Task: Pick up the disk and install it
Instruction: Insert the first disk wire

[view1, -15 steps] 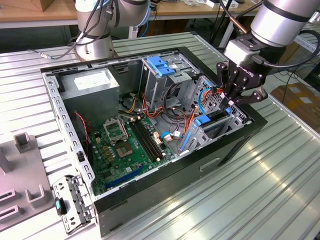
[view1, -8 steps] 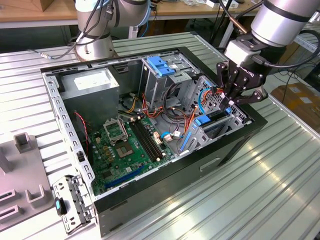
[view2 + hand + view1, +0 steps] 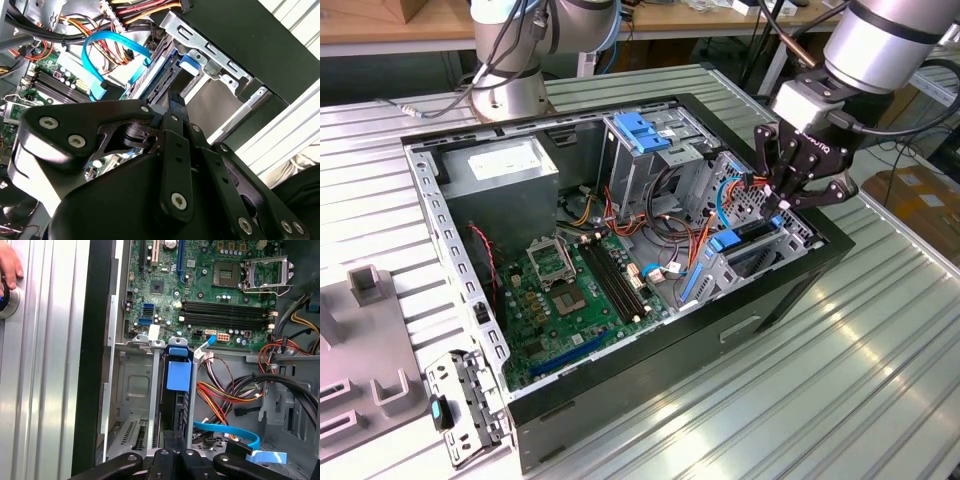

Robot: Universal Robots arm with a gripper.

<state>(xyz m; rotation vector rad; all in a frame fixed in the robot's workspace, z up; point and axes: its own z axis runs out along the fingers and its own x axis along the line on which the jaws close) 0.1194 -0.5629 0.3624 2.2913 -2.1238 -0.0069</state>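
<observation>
Robot lab: opened computer case (image 3: 790,290), workbenches (image 3: 380,22)

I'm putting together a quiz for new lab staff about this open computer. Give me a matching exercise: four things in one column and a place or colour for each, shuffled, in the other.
Column one:
1. disk
2. motherboard
3. power-supply box
4. hand

Column two:
A. green, lying flat inside the case
B. on a round button on the table
C. on edge in the drive bay, blue tab showing
D. grey with a white sticker, in a corner of the case

Pairs: 1-C, 2-A, 3-D, 4-B
</observation>
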